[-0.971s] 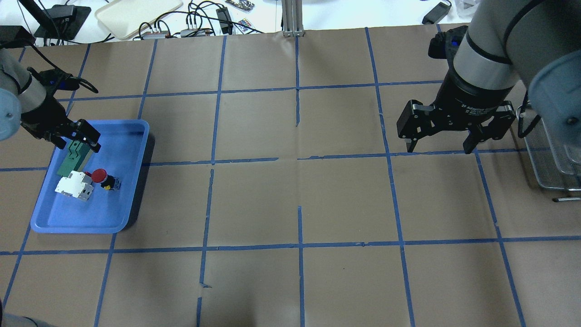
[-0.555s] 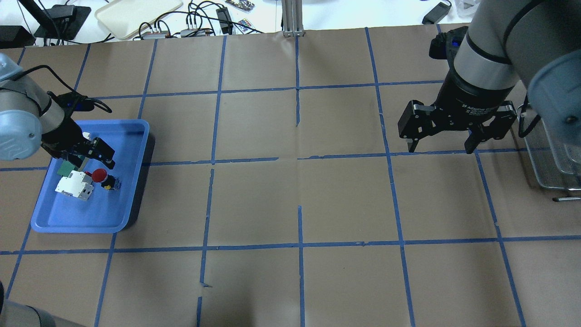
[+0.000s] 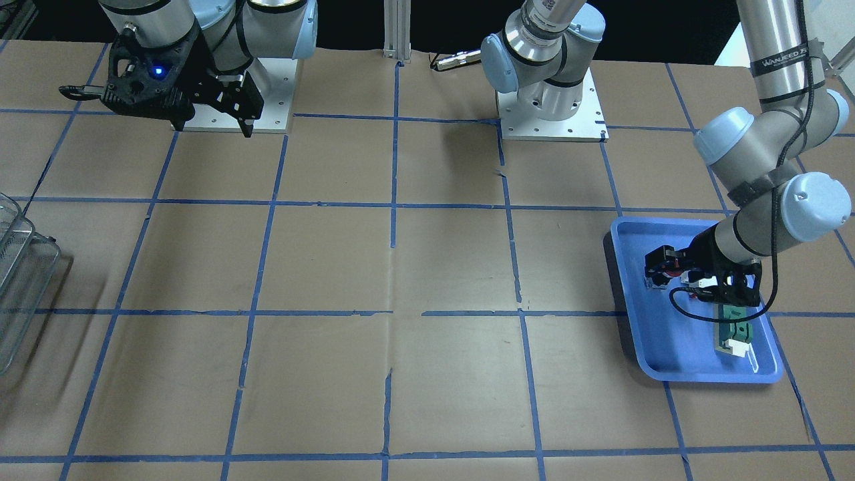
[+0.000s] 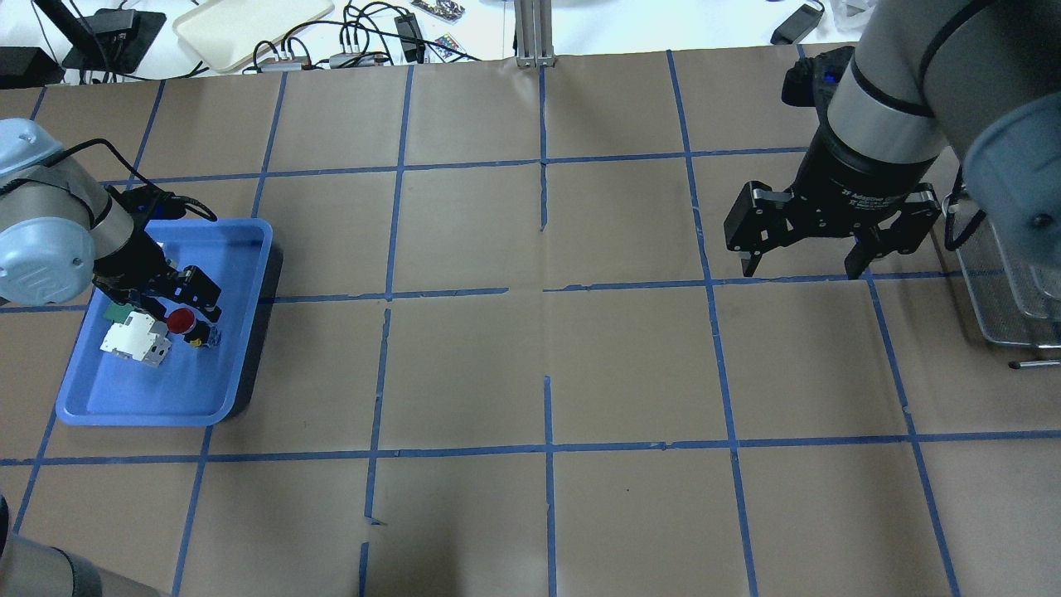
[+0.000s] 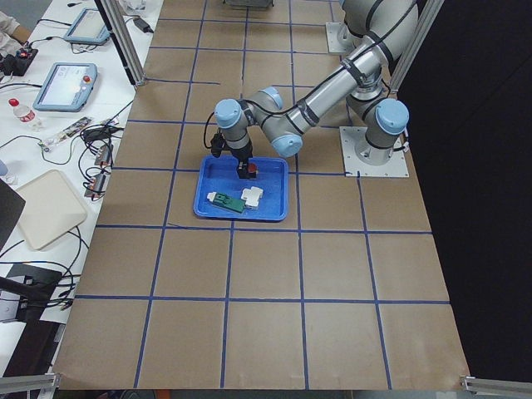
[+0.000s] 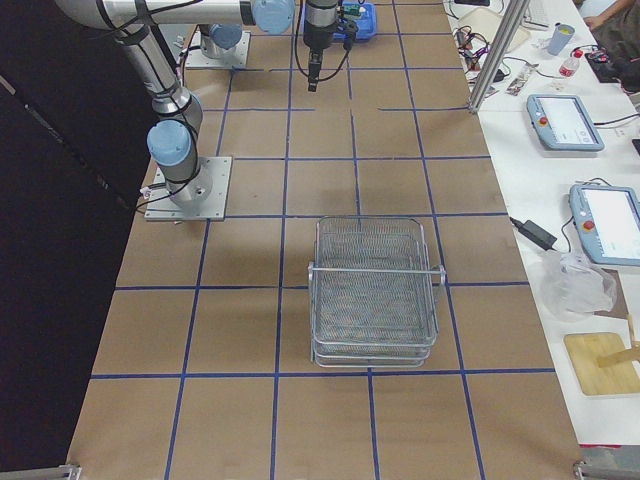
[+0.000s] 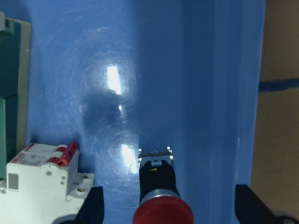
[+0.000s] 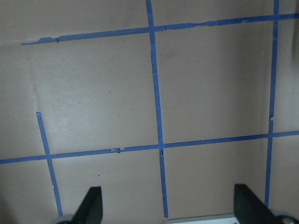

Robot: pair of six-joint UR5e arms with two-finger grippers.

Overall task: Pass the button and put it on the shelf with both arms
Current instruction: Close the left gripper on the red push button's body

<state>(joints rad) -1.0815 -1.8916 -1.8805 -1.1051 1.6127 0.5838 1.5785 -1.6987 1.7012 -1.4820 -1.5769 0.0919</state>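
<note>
Found inside the blue tray point(image 4: 166, 390), on its side and just beside the white block point(image 4: 133, 342): the button point(image 4: 184, 322); seen lengthwise from the wrist, red cap close under the left gripper point(image 7: 169, 207), base pointing away, one spread finger standing to each side of the barrel, nothing held yet. Judged a short straight drop and squeeze across the barrel for that nearer arm; right gripper point(image 4: 801, 267) well apart from the tray, wide open and empty, near the shelf point(image 4: 999, 315).
</note>
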